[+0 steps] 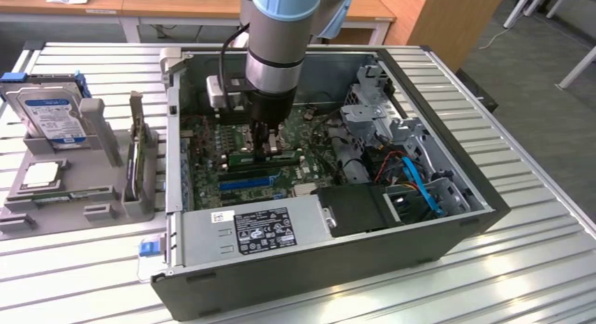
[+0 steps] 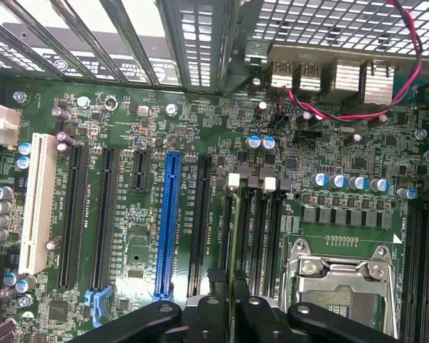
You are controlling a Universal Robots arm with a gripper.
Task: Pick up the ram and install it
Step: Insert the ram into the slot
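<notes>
The ram [image 1: 279, 156] is a thin green stick, held low over the motherboard inside the open computer case [image 1: 447, 226]. My gripper [image 1: 268, 148] reaches straight down into the case and is shut on the ram. In the wrist view the ram [image 2: 232, 243] shows edge-on between my dark fingers [image 2: 216, 300]. It runs along the leftmost of the black memory slots [image 2: 261, 229], beside the processor socket [image 2: 343, 286]. Whether it rests in the slot or hangs just above it I cannot tell.
A blue expansion slot [image 2: 166, 221] and black slots lie beside the memory slots. The power supply [image 1: 247, 230] and cabled drive cage [image 1: 410, 184] crowd the case's near side. On the exterior view's left, a grey fixture [image 1: 56, 191] holds a hard drive [image 1: 51, 114] and a silver processor chip [image 1: 42, 174].
</notes>
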